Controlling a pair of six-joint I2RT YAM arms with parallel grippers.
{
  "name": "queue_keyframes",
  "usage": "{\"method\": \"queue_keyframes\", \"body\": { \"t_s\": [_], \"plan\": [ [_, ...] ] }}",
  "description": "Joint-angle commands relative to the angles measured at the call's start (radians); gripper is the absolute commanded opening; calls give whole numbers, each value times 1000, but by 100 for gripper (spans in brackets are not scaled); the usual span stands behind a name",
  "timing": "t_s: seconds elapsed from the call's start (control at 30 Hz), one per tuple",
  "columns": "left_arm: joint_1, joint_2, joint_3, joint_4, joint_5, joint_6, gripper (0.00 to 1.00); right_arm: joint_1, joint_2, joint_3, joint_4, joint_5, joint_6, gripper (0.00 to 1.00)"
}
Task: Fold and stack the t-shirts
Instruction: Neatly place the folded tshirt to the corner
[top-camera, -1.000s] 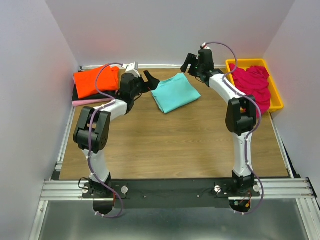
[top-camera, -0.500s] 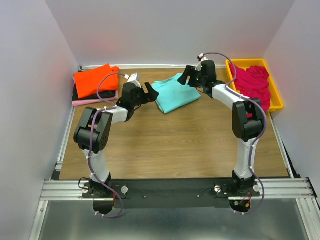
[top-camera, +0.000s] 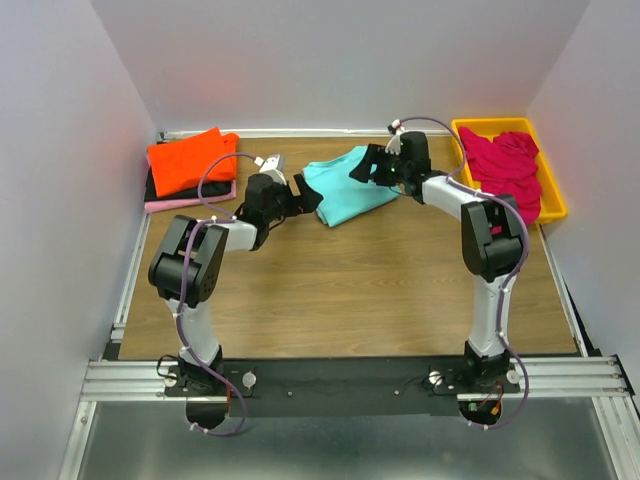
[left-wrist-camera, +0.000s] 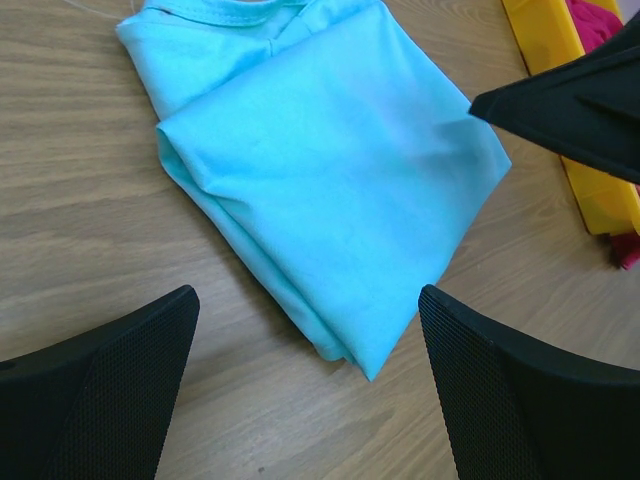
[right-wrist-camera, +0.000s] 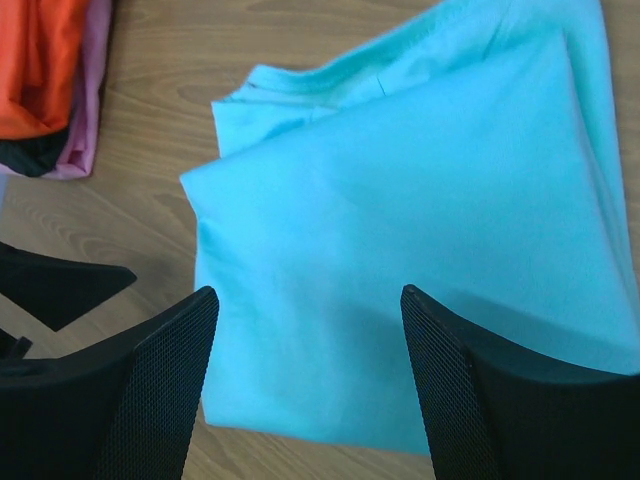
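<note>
The turquoise t-shirt (top-camera: 345, 190) lies folded on the wooden table at the back centre. It also shows in the left wrist view (left-wrist-camera: 330, 170) and the right wrist view (right-wrist-camera: 420, 230). My left gripper (top-camera: 305, 192) is open at the shirt's left edge, its jaws either side of a folded corner (left-wrist-camera: 308, 300). My right gripper (top-camera: 368, 165) is open just above the shirt's far right part (right-wrist-camera: 305, 295). An orange-red t-shirt (top-camera: 190, 160) lies folded on a black one (top-camera: 152, 185) and a pale pink one (top-camera: 170, 204) at the back left. Magenta t-shirts (top-camera: 505, 165) fill the yellow tray.
The yellow tray (top-camera: 497, 125) stands at the back right against the wall. White walls close in the table on three sides. The stack also shows at the top left of the right wrist view (right-wrist-camera: 40, 60).
My left gripper has moved down to the shirt's left edge. My right gripper has come down and towards the front onto the shirt's far side. The shirt has not moved.
</note>
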Motion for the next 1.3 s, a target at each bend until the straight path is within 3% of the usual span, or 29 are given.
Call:
{"method": "queue_keyframes", "body": {
  "t_s": [0.0, 0.43, 0.83, 1.27],
  "plan": [
    [-15, -7, -12, 38, 49, 17, 98, -2, 50, -55, 3, -26, 23, 81],
    [-28, -2, -41, -3, 14, 16, 98, -2, 70, -117, -200, 40, 26, 80],
    [-102, -39, -142, 17, -2, 0, 98, 30, -152, -423, -197, 169, 38, 80],
    [-165, 19, -116, 32, -4, -35, 98, 87, -263, -517, -189, 195, 51, 80]
  ]
}}
